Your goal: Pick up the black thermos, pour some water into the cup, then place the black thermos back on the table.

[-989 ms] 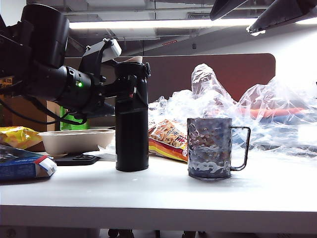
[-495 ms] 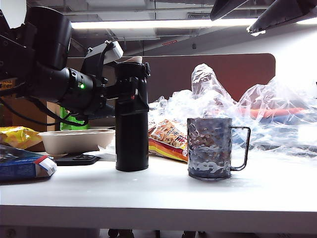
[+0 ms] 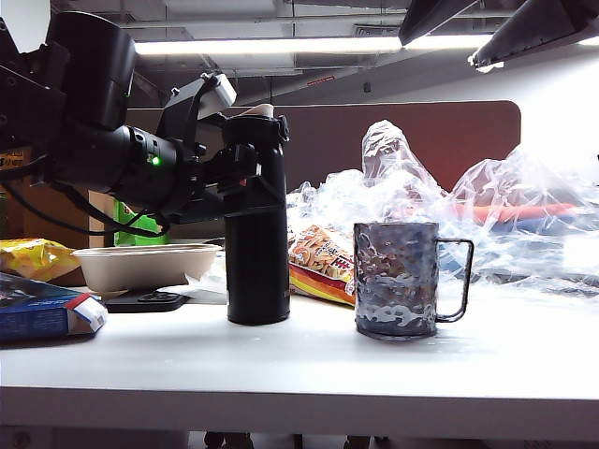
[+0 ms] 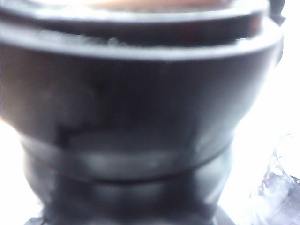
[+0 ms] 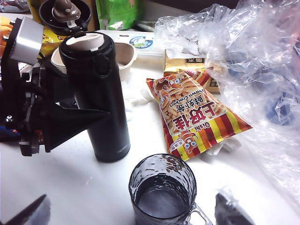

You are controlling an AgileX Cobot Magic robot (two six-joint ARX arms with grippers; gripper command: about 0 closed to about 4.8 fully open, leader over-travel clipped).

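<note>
The black thermos (image 3: 256, 224) stands upright on the table (image 3: 281, 369), its pale spout (image 5: 84, 41) uncovered. My left gripper (image 3: 245, 173) reaches in level from the left and is shut on the thermos's upper body; one black finger (image 5: 77, 121) lies along its side. In the left wrist view the thermos (image 4: 140, 108) fills the picture, blurred, and hides the jaws. The cup (image 3: 397, 279), a dimpled dark mug with its handle to the right, stands right of the thermos. Its inner wall (image 5: 163, 190) looks wet; no stream of water shows. My right gripper (image 5: 133, 215) hangs open above the cup.
A beige tray-bowl (image 3: 145, 265) sits behind the left arm. A striped snack bag (image 5: 197, 117) lies between thermos and cup, farther back. Crumpled clear plastic (image 3: 449, 196) piles up at the back right. A blue box (image 3: 42, 313) and a yellow bag (image 3: 33, 254) lie far left.
The left gripper's jaws have closed on the thermos, which has shifted slightly to the right while still standing on the table. The right gripper and the cup have not moved.
</note>
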